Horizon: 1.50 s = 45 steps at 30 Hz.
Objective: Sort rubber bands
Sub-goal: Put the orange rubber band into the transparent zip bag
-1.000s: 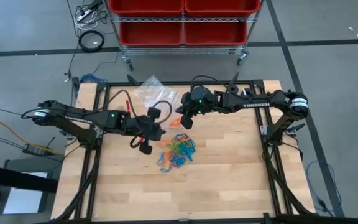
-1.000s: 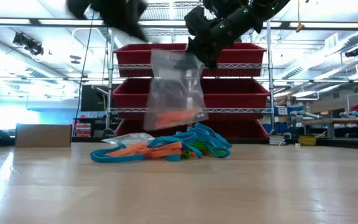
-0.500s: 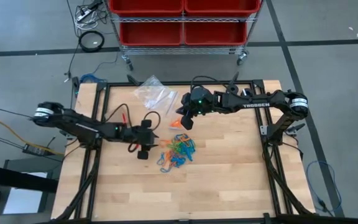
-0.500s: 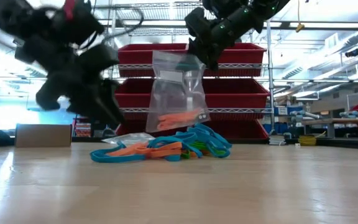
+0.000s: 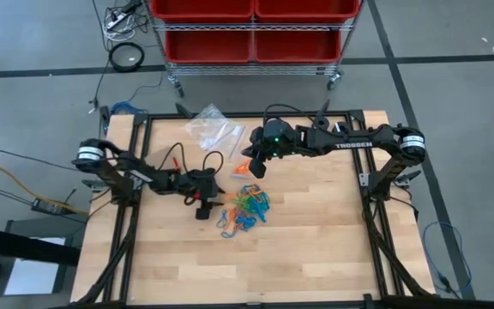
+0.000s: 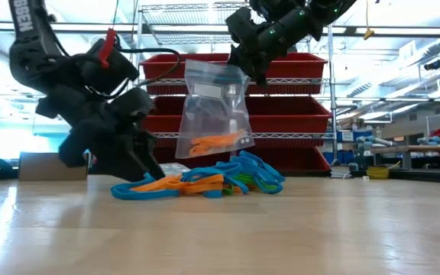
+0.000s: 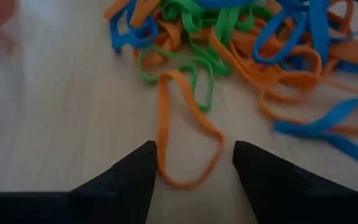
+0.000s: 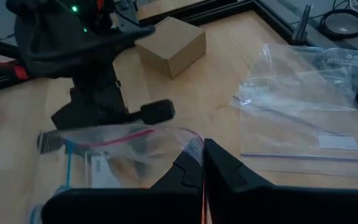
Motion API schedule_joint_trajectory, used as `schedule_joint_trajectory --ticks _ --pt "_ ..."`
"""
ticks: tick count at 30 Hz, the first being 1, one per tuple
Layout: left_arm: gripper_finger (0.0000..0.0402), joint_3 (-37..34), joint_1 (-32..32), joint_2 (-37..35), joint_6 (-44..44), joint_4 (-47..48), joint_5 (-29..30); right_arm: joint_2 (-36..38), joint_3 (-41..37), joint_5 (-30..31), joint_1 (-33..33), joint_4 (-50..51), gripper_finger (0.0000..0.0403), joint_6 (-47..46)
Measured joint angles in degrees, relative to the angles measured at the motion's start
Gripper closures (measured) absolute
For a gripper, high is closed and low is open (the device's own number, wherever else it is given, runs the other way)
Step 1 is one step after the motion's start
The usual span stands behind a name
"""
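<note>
The rubber bands, orange, blue and green, lie in a tangled pile mid-table. My left gripper is low at the pile's left edge, tilted down and open. Its fingers stand on either side of one orange band's loop end; whether they touch it, I cannot tell. My right gripper hovers above the pile's far side, shut on a clear plastic bag. A few orange bands lie in the bag's bottom. My right gripper pinches the bag's top rim between its two fingers, at one upper corner. It comes slanting down from the table's right side. The bag hangs below the fingers, slightly tilted and clear of the pile.
Spare clear bags lie flat near the table's far edge. A small cardboard box sits on the left side. A rack of red bins stands beyond the far edge. Bare wood lies nearer the front.
My left gripper has dropped from up beside the hanging bag down to the table at the pile's left edge, tipping downward and opening on the way. The bag has swung a little and hangs more tilted.
</note>
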<state>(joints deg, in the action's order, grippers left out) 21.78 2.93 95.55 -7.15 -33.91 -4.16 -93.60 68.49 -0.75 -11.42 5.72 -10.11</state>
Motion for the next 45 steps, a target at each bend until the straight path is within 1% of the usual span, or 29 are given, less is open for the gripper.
schedule_joint_trajectory --ticks 2,3,5,7,8,9,12,15,17,20,22,26,30,36,40,45 --pt "0.0205 0.8 0.4 1.8 0.1 -0.9 -0.3 0.0 0.0 0.0 0.0 0.1 0.0403 0.0" --pt "0.0223 1.2 0.6 2.5 0.1 -1.0 -0.5 0.0 0.0 0.0 0.0 0.1 0.0403 0.0" --pt "0.0275 1.6 1.1 3.0 -0.4 -0.2 -1.6 0.0 0.0 0.0 0.0 0.2 0.0403 0.0" --pt "0.0345 1.6 1.4 3.0 -1.9 0.5 -3.5 0.0 0.0 0.0 0.0 0.2 0.0403 0.0" --pt "0.0372 1.6 1.5 3.0 -2.3 0.8 -4.6 0.0 0.0 0.0 0.0 0.2 0.0403 0.0" --pt "0.0384 1.6 1.5 2.8 -2.5 1.3 -5.2 0.0 0.0 0.0 0.0 0.2 0.0403 0.1" --pt "0.0394 1.6 1.6 1.6 -1.8 2.7 -5.7 0.0 0.0 0.0 0.0 0.2 0.0403 0.1" --pt "0.0398 1.3 1.2 -1.8 -1.2 6.0 -5.8 0.0 0.0 0.0 0.0 0.2 0.0403 0.1" --pt "0.0399 1.1 0.6 -5.4 -1.1 10.3 -5.7 0.0 0.0 0.0 0.0 0.3 0.0403 0.1" --pt "0.04 1.7 -0.7 -12.2 -1.3 19.7 -5.7 0.0 0.0 0.0 0.0 0.4 0.0403 0.1" --pt "0.04 2.8 -2.0 -17.1 -1.5 24.9 -4.7 0.0 0.0 0.0 0.0 0.4 0.0403 0.1" --pt "0.0401 5.7 -4.7 -25.5 -1.8 33.7 -2.5 0.0 0.0 0.5 0.0 0.4 0.0403 0.2" --pt "0.0401 11.5 -7.0 -31.3 -4.1 40.1 1.5 0.0 0.0 0.8 0.0 0.2 0.0403 0.2" --pt "0.0401 22.4 -9.2 -32.5 -9.1 49.3 5.9 0.0 0.0 0.8 0.0 0.2 0.0403 -0.2" --pt "0.0401 27.9 -9.8 -32.1 -12.2 51.7 8.5 0.0 0.0 0.8 0.0 0.2 0.0403 -0.2" --pt "0.0401 32.6 -9.2 -32.1 -15.5 51.7 11.2 0.0 0.0 1.1 0.0 0.0 0.0403 -0.4"
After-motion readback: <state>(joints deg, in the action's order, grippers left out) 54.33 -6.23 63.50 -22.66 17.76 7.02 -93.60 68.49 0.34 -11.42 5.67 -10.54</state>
